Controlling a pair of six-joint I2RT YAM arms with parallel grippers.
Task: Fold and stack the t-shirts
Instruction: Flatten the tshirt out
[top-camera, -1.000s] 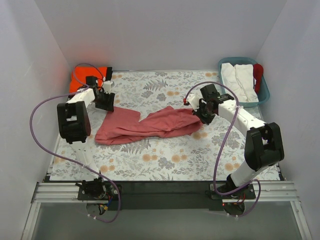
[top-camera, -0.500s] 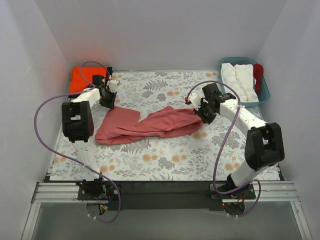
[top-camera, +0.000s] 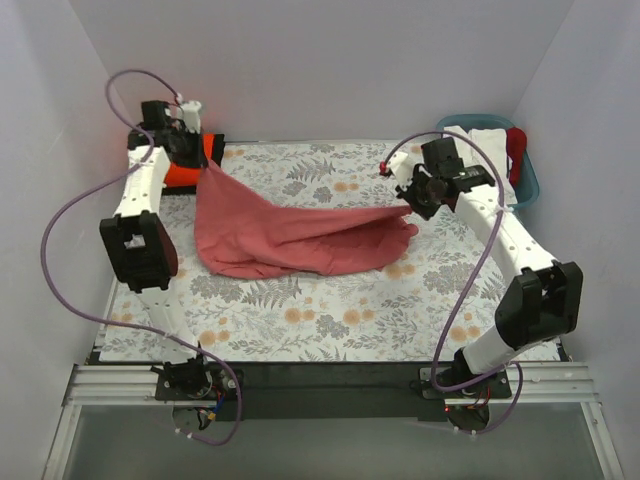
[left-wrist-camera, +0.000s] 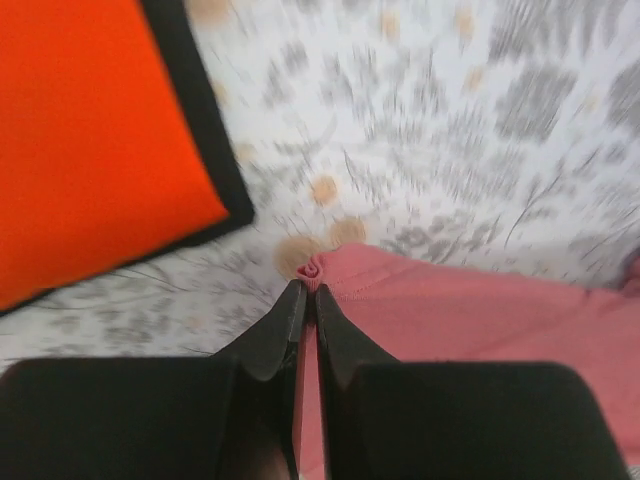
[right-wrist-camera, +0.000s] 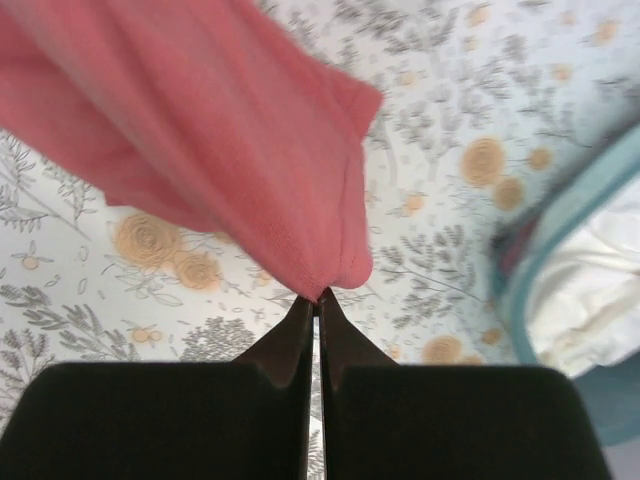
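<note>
White walls close round a floral-print desk (top-camera: 330, 320). Left jaws are clenched on a sleeve end of the rose-red shirt (left-wrist-camera: 480, 330), with a small nub of cloth poking out past their tips. Right jaws are clenched likewise on the opposite corner, and the cloth hangs off them in a fold. Between the two grips the shirt is held up at both ends and drawn fairly taut along its upper edge, while its belly sags and lies rumpled on the middle of the desk. Just behind the left grip, at the far-left corner, the orange shirt (top-camera: 178, 175) lies folded square with a black edge (left-wrist-camera: 205, 130) showing beneath it — probably the black shirt, already stacked. At far right the teal basket (top-camera: 527, 185) holds white cloth (top-camera: 480, 150) and a red item (top-camera: 516, 145). By my reading one or two shirts are done and the rose one is only at the spreading stage — all its folds, and its stacking, are left.
</note>
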